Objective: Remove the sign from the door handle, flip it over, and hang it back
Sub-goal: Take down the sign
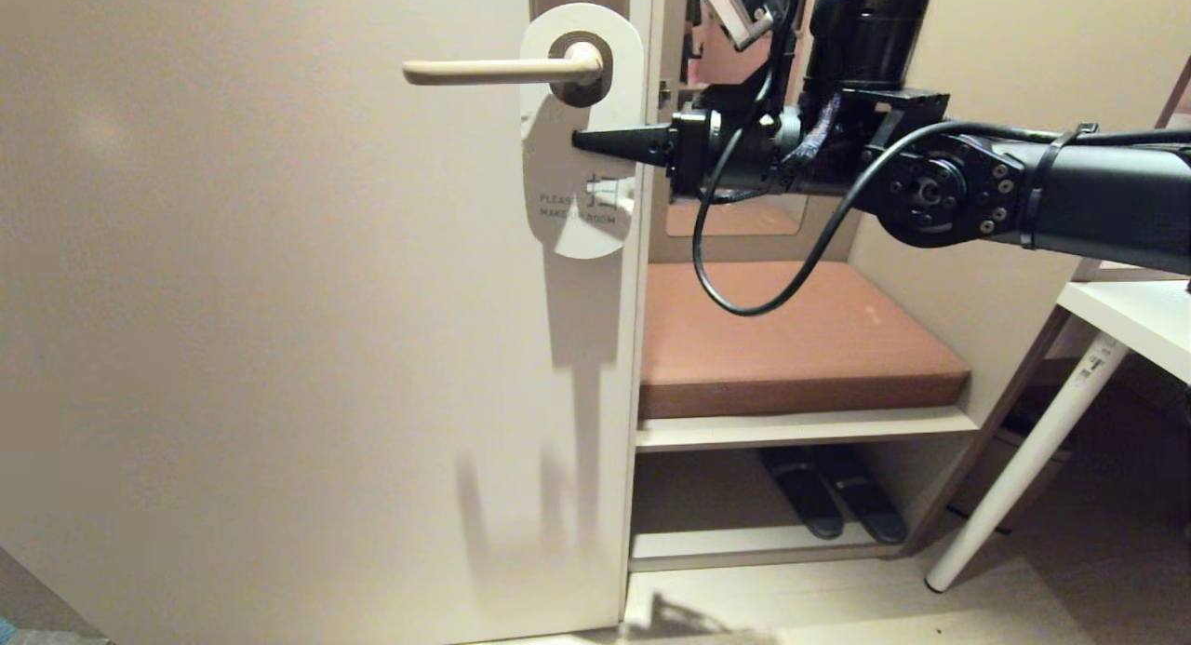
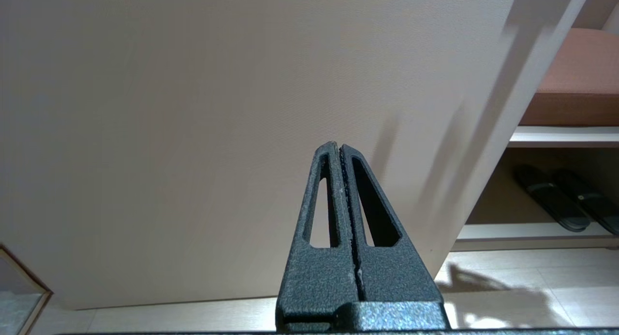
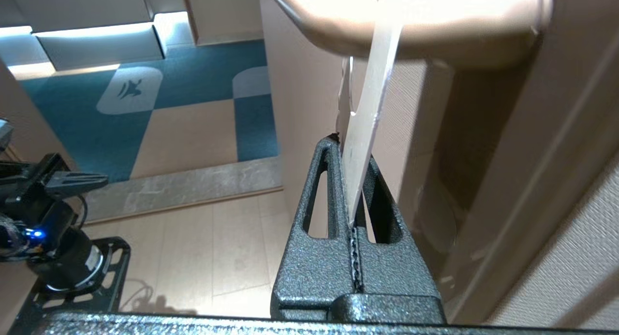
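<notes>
While our right gripper [image 1: 579,141] pinches the sign [image 1: 582,128] hanging on the door handle [image 1: 502,70] at upper centre, the beige door [image 1: 279,301] fills the left (padded bench [image 1: 791,338] at right); our left gripper [image 2: 340,149] is closed, empty.

The door handle [image 1: 493,70] in front of me carries the sign [image 1: 579,124], threaded through its round hole and hanging against the door [image 1: 279,329], white face out. Beside the door, a shelf [image 1: 800,428] bears a brown cushion [image 1: 791,342]; on the lower shelf [image 1: 744,544] lie two dark slippers [image 1: 828,505].
</notes>
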Available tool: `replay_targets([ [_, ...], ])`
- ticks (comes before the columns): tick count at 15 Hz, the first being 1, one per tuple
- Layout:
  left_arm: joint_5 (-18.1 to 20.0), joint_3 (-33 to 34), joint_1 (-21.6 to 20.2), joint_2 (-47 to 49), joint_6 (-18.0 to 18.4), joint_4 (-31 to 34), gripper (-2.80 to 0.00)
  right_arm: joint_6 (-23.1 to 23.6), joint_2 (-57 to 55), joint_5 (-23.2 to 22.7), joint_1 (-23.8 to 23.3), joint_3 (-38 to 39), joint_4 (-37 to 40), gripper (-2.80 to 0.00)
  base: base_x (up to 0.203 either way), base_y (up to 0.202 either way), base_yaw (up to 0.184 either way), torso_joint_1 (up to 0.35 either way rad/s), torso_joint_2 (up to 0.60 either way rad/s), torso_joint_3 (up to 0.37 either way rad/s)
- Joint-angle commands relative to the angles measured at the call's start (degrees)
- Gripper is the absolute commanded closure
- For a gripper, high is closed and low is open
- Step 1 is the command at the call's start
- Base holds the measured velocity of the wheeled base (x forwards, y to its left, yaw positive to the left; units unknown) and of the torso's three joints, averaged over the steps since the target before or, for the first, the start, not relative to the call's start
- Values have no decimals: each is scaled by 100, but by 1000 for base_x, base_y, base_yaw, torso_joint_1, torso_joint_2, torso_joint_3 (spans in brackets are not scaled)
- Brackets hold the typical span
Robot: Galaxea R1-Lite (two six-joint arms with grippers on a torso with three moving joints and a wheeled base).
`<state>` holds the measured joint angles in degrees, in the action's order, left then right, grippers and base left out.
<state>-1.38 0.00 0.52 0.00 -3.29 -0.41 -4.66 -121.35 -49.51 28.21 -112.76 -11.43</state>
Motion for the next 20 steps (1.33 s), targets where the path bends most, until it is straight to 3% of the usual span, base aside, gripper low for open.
replay_targets([
  [1, -3, 0, 0, 0, -5, -2, 0, -1, 103, -24, 44, 35, -8, 0, 0, 0, 0, 0, 0, 0],
  [6, -3, 0, 0, 0, -5, -2, 0, 30, 355, 23, 53, 267, -4, 0, 0, 0, 0, 0, 0, 0],
  [8, -3, 0, 0, 0, -5, -2, 0, 242, 453, 126, 78, 510, 1, 0, 0, 0, 0, 0, 0, 0],
  [14, -3, 0, 0, 0, -5, -2, 0, 535, 577, 811, 362, 990, -80, 0, 0, 0, 0, 0, 0, 0],
  [20, -3, 0, 0, 0, -5, -2, 0, 747, 568, 1809, 709, 996, -122, 0, 0, 0, 0, 0, 0, 0],
])
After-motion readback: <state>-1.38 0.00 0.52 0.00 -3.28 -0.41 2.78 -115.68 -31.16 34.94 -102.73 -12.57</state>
